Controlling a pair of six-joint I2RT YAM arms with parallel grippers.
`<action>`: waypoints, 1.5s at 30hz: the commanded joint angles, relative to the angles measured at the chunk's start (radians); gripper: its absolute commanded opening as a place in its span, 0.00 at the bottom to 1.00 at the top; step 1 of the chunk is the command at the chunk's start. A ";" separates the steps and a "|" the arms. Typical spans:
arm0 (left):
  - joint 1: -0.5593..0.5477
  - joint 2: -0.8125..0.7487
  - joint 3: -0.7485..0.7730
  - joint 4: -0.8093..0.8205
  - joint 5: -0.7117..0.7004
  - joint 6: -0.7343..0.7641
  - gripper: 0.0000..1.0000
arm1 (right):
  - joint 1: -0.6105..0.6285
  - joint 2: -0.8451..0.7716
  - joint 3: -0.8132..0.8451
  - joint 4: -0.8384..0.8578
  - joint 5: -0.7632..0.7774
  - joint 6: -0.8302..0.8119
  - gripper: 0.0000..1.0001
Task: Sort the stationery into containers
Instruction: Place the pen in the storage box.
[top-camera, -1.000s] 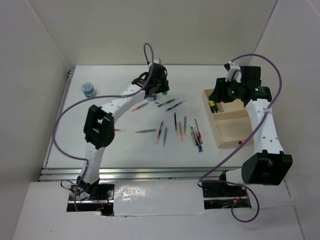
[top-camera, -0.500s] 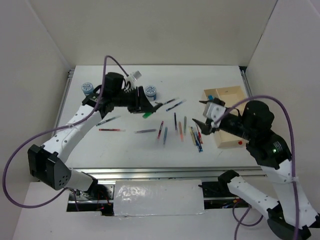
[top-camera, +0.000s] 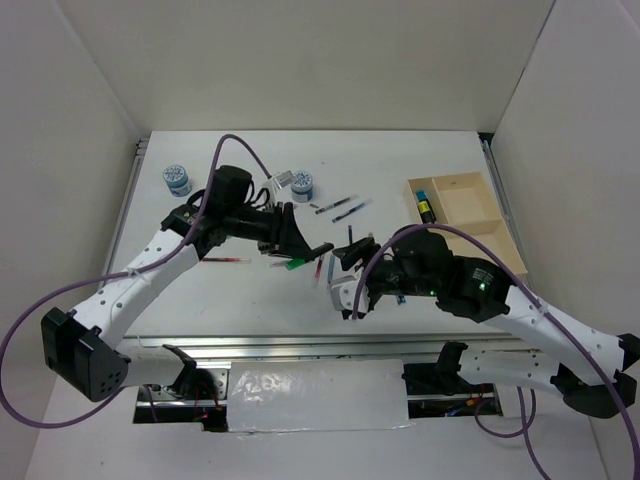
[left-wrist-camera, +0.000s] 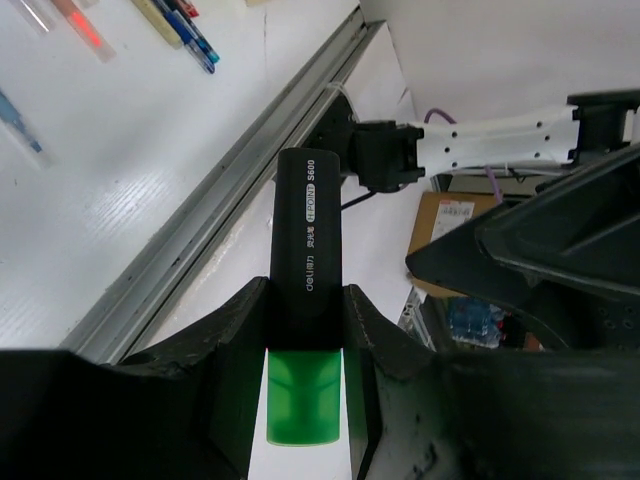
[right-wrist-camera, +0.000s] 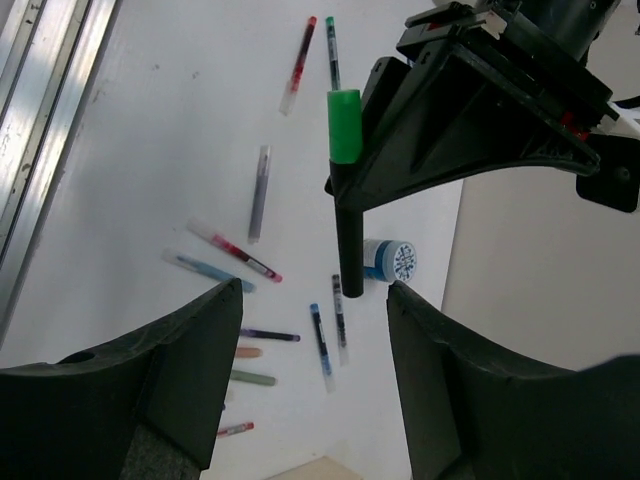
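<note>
Right gripper (right-wrist-camera: 312, 300) nearest, jaws spread, empty, above desk (top-camera: 240, 300). Left gripper (left-wrist-camera: 305, 320) just beyond, clamped on green highlighter (left-wrist-camera: 309, 230), lifted off desk. Loose pens (top-camera: 340, 207) past them. Tray (top-camera: 475, 228) far right, yellow highlighter (top-camera: 426, 208) inside.

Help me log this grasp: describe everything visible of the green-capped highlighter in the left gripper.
The highlighter is a stubby, plastic-looking black barrel with printed lettering and a translucent green cap. The left gripper clamps it from both sides where barrel meets cap, with the barrel sticking out beyond the fingertips. It is held in the air over the table and touches nothing else. The open right gripper faces it from close by, not yet in contact.
</note>
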 joint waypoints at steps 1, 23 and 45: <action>-0.032 -0.009 0.030 -0.009 0.038 0.048 0.06 | 0.003 0.004 0.012 0.003 0.028 -0.012 0.66; -0.108 0.044 0.086 0.000 0.029 0.036 0.07 | -0.027 0.147 0.019 0.025 0.024 -0.055 0.44; 0.323 0.004 0.207 0.031 -0.209 0.074 0.99 | -0.428 0.074 -0.105 0.118 -0.026 0.432 0.00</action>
